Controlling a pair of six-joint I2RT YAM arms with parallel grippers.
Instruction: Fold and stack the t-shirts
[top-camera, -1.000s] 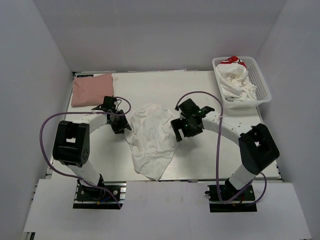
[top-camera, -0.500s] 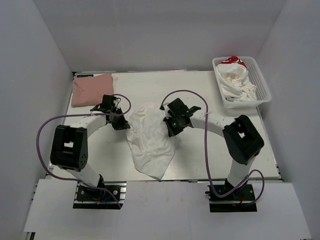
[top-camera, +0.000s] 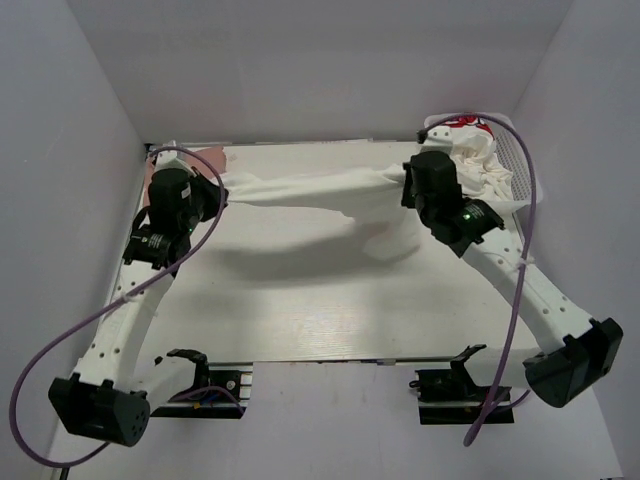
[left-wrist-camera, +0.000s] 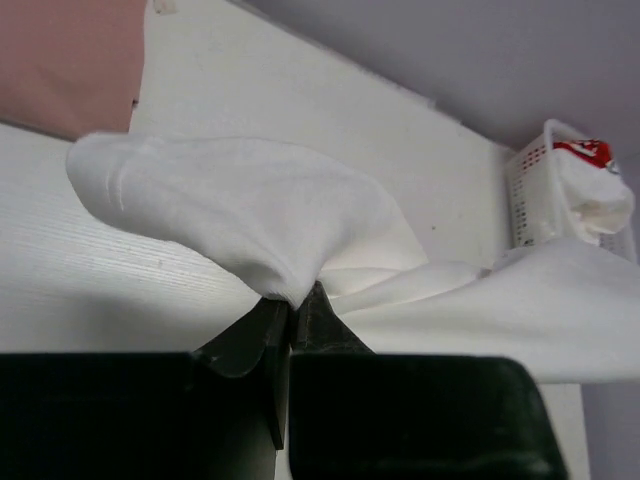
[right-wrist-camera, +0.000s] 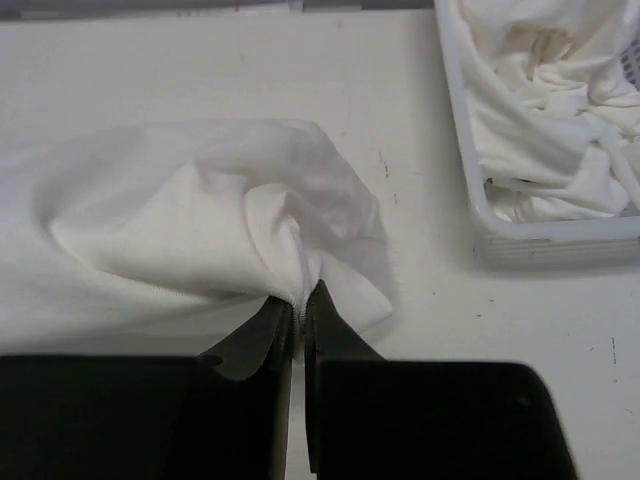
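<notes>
white t-shirt (top-camera: 320, 190) hangs stretched over the desk (top-camera: 300, 300): soft, light, likely to sag. your left jaws and right jaws each pinch a bunched edge; grip there.

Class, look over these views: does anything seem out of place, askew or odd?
Nothing spilled or damaged. The white t-shirt is stretched between the left gripper and right gripper, twisted and sagging; the tees in the basket lie crumpled.
</notes>
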